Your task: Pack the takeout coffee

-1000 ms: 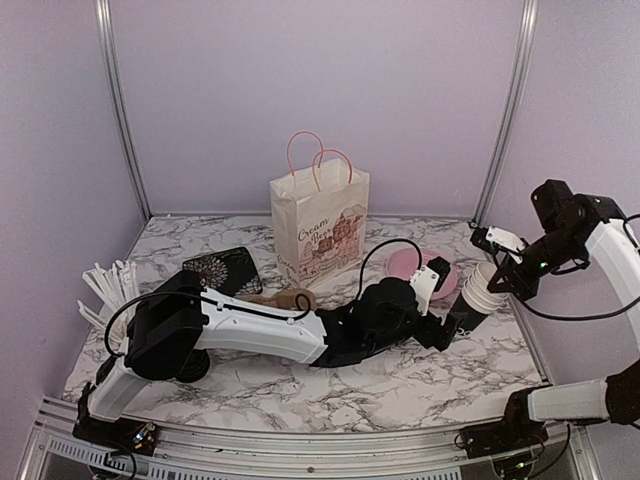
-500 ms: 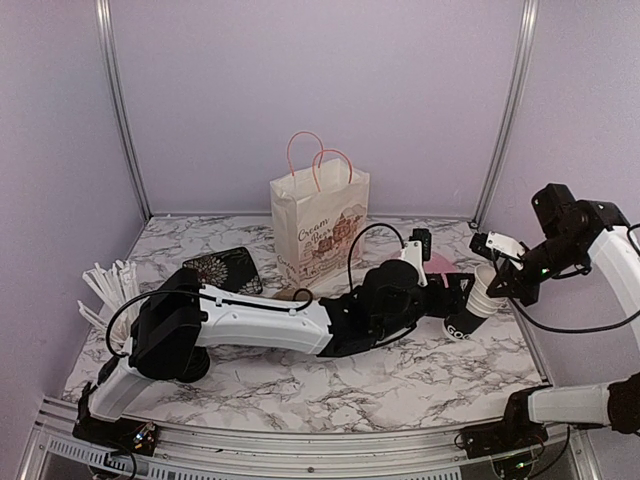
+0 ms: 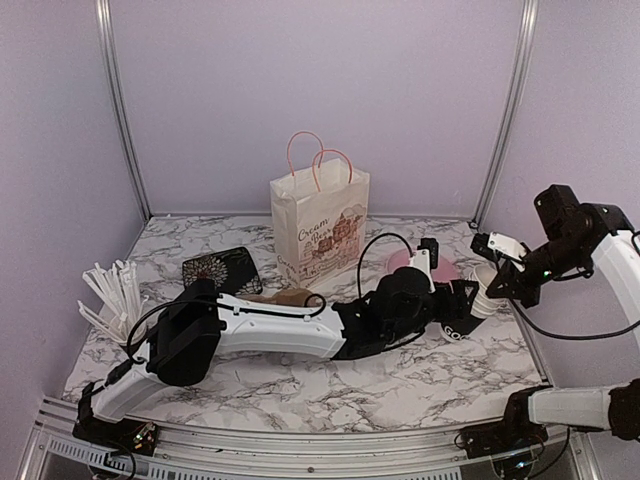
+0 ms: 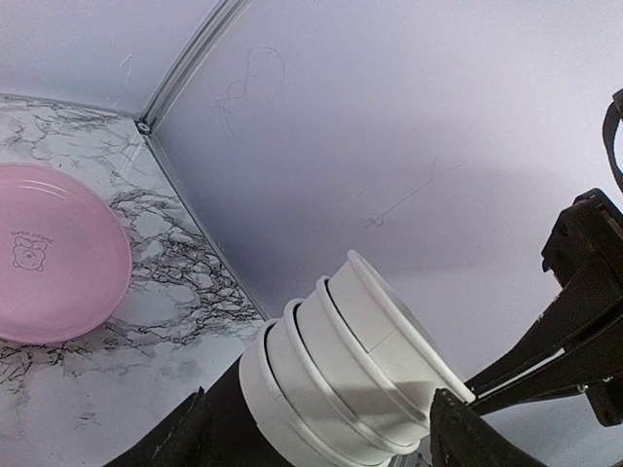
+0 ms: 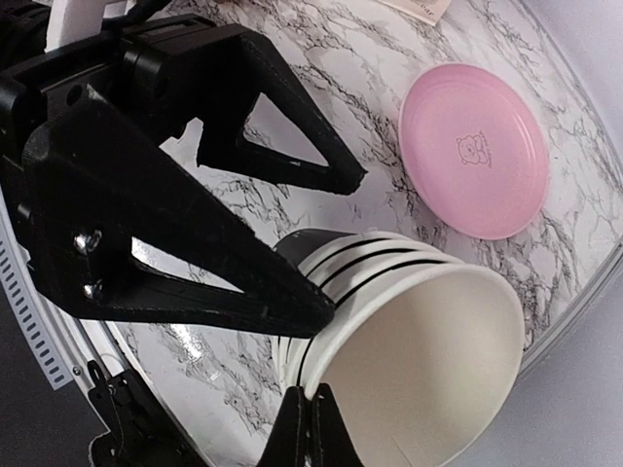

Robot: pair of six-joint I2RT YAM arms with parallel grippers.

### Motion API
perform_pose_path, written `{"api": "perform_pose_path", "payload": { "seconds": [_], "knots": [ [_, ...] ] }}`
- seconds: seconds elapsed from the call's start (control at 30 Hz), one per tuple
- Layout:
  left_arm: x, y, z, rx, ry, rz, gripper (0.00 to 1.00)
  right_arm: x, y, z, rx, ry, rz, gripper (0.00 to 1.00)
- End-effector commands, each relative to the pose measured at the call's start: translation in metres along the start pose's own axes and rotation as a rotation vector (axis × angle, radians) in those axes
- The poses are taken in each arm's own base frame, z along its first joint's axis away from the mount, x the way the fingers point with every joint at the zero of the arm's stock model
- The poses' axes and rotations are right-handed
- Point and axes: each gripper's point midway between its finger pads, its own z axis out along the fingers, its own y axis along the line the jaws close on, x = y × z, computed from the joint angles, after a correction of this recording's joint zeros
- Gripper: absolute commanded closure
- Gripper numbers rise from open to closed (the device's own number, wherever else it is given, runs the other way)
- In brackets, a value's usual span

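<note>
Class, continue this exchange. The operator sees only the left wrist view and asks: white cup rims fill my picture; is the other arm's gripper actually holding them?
Observer: Yes. The right gripper is shut on the top rim of the stack of black paper cups with white insides.
Operator: Where is the bag?
Observer: The cream paper bag with pink handles stands upright behind the stack, to its left.
Operator: Anything at the far left?
Observer: A bunch of white straws fans out there.

Black cups (image 5: 409,336), white inside — pink plate (image 5: 474,151).
</note>
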Motion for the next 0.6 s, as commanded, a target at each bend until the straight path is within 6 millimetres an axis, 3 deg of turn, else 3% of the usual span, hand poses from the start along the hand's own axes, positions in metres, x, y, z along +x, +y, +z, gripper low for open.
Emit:
{"api": "perform_pose_path", "payload": {
  "seconds": [0.0,0.3,0.57],
  "knots": [
    [-0.003,0.0,0.008,0.0,-0.007,-0.003,0.23,-0.008,0.008,-0.004,-0.014,-0.039,-0.036,1.0],
    [0.018,0.026,0.018,-0.074,0.026,0.002,0.27,-0.02,0.005,-0.016,0.011,-0.08,-0.066,1.0],
    [0.022,0.043,0.023,-0.105,0.03,-0.001,0.28,-0.027,0.004,-0.018,0.001,-0.102,-0.062,1.0]
  ]
}}
